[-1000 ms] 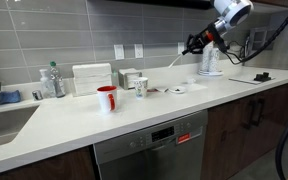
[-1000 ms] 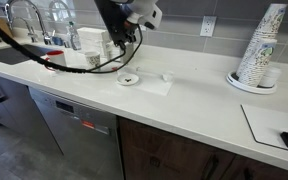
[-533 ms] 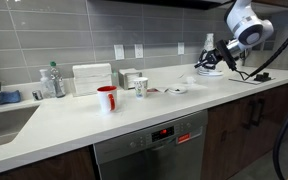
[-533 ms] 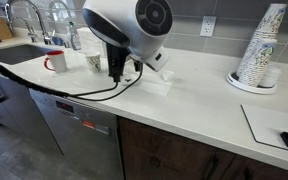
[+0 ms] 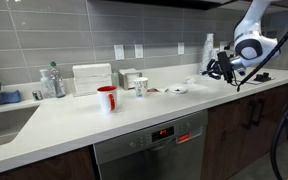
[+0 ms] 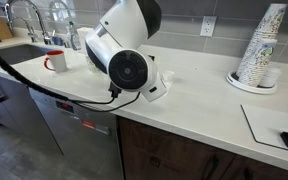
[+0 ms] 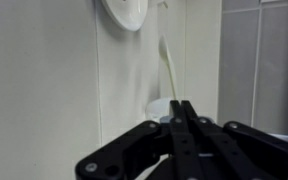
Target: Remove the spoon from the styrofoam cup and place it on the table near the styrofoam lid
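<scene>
In an exterior view the arm [image 6: 124,65] fills the middle with its big white joint and hides the gripper, cup, lid and spoon. Only a corner of a white napkin [image 6: 158,90] shows at the joint's 4 o'clock. The wrist view is soft and turned on its side: the lid [image 7: 134,10] is cut off at 12 o'clock, and grey tile runs down the 3 o'clock edge. There the gripper [image 7: 179,108] comes in from 6 o'clock, its black fingers pressed together on the spoon [image 7: 168,66]. The spoon's pale length points up toward the lid and ends just short of its rim. Whether the spoon touches the counter cannot be told. The counter [image 5: 84,125] is a long pale worktop under a grey tiled wall [image 5: 64,35], with a sink [image 5: 4,120] at the 9 o'clock end and a dishwasher [image 5: 152,142] below. The cup [image 5: 141,87] stands at the 2 o'clock of a red mug [image 5: 106,98], and the lid is a faint white blur at the cup's 3 o'clock. A stack of paper cups [image 6: 259,48] stands well apart from them. In that wider view the arm reaches in from 3 o'clock, wrist bent low over the counter at the lid's 2 o'clock, and the spoon is too thin to see.
</scene>
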{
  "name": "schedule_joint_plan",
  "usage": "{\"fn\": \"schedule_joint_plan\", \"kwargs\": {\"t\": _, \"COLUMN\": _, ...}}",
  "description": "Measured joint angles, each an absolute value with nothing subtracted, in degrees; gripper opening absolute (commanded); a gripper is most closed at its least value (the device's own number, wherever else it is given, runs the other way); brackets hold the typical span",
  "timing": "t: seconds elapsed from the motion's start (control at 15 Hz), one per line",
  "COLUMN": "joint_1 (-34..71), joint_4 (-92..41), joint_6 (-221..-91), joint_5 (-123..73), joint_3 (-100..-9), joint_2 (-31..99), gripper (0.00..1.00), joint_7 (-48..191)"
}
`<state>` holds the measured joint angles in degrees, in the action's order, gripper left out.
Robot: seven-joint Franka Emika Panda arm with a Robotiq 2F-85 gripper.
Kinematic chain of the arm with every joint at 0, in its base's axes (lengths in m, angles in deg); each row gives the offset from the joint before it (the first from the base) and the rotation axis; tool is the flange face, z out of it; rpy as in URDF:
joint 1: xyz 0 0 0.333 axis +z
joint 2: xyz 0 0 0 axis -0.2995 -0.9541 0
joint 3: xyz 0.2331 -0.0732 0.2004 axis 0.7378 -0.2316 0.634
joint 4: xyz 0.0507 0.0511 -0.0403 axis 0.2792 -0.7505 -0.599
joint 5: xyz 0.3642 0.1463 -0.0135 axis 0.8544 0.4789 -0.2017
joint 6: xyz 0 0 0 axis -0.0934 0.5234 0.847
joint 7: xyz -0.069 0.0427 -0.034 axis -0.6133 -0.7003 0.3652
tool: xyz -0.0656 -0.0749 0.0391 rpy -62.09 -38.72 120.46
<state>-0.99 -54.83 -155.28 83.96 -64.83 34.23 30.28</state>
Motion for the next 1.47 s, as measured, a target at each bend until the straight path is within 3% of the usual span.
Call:
{"fn": "schedule_joint_plan", "kwargs": {"t": 0.33, "joint_1": 2.2, "joint_4": -52.9, "joint_6": -161.0, "joint_5": 87.2, "joint_3": -64.8, "joint_2": 31.1, "gripper": 0.01, "joint_7": 30.0}}
{"fn": "schedule_joint_plan", "kwargs": {"t": 0.4, "joint_1": 2.8, "joint_4": -52.4, "joint_6": -161.9, "joint_5": 87.2, "joint_3": -64.8, "joint_2": 30.4, "gripper": 0.29, "joint_7": 30.0}}
{"fn": "schedule_joint_plan", "kwargs": {"t": 0.53, "joint_1": 4.0, "joint_4": -51.4, "joint_6": -163.6, "joint_5": 87.2, "joint_3": -64.8, "joint_2": 29.2, "gripper": 0.36, "joint_7": 30.2}}
{"fn": "schedule_joint_plan", "kwargs": {"t": 1.07, "joint_1": 5.7, "joint_4": -48.4, "joint_6": -166.4, "joint_5": 85.9, "joint_3": -64.8, "joint_2": 26.3, "gripper": 0.96, "joint_7": 30.8}}
{"fn": "schedule_joint_plan", "kwargs": {"t": 1.13, "joint_1": 5.7, "joint_4": -48.3, "joint_6": -166.6, "joint_5": 85.4, "joint_3": -64.8, "joint_2": 26.2, "gripper": 1.0, "joint_7": 30.9}}
{"fn": "schedule_joint_plan", "kwargs": {"t": 1.47, "joint_1": 7.4, "joint_4": -47.7, "joint_6": -169.6, "joint_5": 71.1, "joint_3": -65.5, "joint_2": 29.0, "gripper": 1.0, "joint_7": 35.1}}
